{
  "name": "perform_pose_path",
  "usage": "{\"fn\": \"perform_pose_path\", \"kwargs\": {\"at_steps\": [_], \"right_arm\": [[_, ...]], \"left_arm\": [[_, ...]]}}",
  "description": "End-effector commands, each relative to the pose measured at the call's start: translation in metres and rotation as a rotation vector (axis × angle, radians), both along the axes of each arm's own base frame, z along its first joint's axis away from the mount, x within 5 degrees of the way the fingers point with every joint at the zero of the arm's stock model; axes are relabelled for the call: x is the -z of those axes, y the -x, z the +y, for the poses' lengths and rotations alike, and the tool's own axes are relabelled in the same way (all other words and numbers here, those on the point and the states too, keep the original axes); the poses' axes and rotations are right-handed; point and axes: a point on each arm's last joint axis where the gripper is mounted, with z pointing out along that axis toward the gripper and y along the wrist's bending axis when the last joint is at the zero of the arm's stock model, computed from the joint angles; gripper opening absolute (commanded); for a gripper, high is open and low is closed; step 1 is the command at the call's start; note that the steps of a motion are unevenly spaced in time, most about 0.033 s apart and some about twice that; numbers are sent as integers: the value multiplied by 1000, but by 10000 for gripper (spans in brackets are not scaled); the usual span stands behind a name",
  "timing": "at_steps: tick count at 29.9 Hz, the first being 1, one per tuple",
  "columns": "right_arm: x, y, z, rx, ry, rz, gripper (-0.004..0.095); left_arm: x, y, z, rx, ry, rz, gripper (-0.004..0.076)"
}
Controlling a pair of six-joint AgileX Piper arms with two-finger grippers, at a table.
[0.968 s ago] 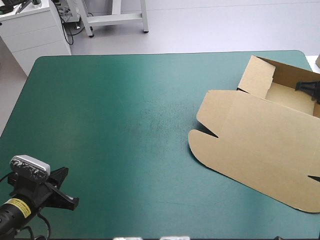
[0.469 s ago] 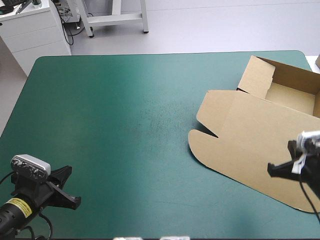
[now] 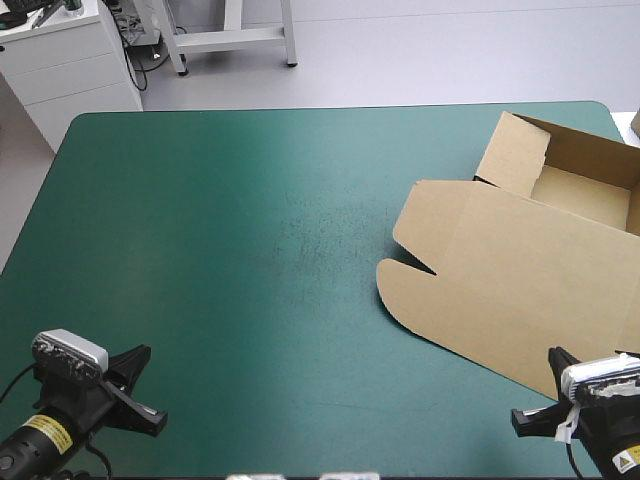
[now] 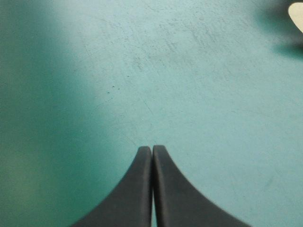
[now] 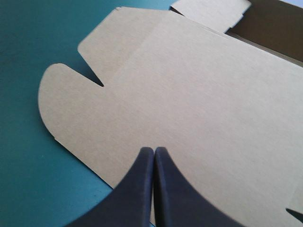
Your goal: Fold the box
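The brown box (image 3: 520,285) lies at the table's right side as an open tray with its lid flat. The tray (image 3: 585,190) has raised walls at the far right, and the lid stretches toward the near edge with rounded flaps and a notch. My right gripper (image 3: 535,418) is shut and empty at the near right, just off the lid's near edge. The right wrist view has its fingertips (image 5: 154,151) pointing over the lid (image 5: 189,94). At the near left corner, my left gripper (image 3: 142,395) is shut (image 4: 151,149) over bare teal-green cover, far from the box.
The teal-green cover (image 3: 250,230) runs bare across the left and middle of the table. A white drawer cabinet (image 3: 65,65) stands beyond the far left corner. Ahead of the left gripper, off to one side, a pale corner (image 4: 297,14) shows.
My right gripper has pulled out of the tray at the far right and come back to the near right edge. My left gripper has drawn back slightly toward the near edge.
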Motion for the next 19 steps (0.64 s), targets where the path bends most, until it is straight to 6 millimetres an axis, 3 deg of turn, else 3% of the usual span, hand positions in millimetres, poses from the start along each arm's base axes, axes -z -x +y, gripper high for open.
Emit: {"fn": "perform_pose_path", "kwargs": {"at_steps": [1, 4, 9, 19], "right_arm": [[-11, -3, 3, -50, -10, -110, -23], [-2, -8, 3, -70, -19, -108, -23], [12, -14, 3, -76, -35, -87, -23], [18, -15, 3, -95, -30, -71, -23]], "left_arm": [[-2, 6, 1, 33, 49, -100, -32], [7, 12, 4, 42, 52, -137, -32], [3, 21, 9, 44, 93, -213, -32], [4, 23, 10, 46, 101, -208, -32]]}}
